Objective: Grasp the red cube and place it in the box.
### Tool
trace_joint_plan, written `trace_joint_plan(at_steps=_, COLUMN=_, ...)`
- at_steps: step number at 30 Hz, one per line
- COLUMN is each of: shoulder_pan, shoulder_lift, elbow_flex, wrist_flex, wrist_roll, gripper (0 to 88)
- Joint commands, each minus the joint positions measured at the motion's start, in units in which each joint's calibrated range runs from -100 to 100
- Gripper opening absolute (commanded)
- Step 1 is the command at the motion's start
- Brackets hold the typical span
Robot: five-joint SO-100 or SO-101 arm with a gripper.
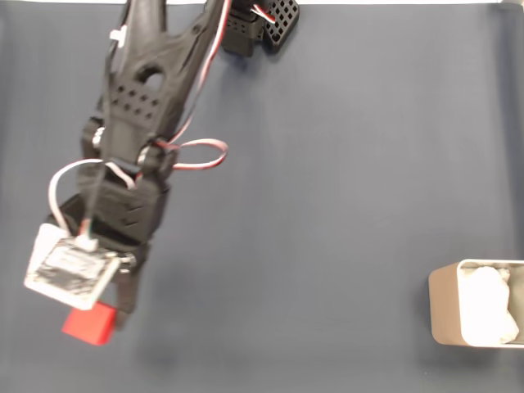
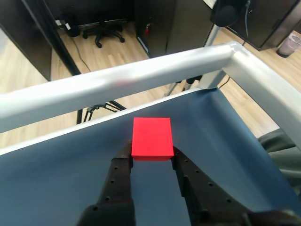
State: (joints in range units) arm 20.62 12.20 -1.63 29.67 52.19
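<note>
Wrist view shows the hand (image 2: 151, 153) clamped on the red cube (image 2: 151, 136); fixed view adds the box (image 1: 444, 304).

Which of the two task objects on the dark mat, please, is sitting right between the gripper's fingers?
The red cube, flanked on both sides by the gripper fingertips. The box sits far away at the fixed view's right edge, lined with white.

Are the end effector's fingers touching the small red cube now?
Touching. In the wrist view both black fingers of the end effector press against opposite sides of the small matte red cube, with no gap visible.
</note>
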Motion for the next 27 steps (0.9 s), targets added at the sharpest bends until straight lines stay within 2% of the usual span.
trace_joint_plan(at_steps=1, shoulder_pan=-3.4, shoulder_lift=-7.0, elbow_flex=0.3, wrist_flex=1.6, wrist_roll=-0.4, gripper=2.3)
trace_joint_plan(at_steps=27, shoulder_pan=-23.5, shoulder_lift=-18.8, elbow_flex=9.2, wrist_flex=2.0, wrist_roll=0.5, gripper=1.7)
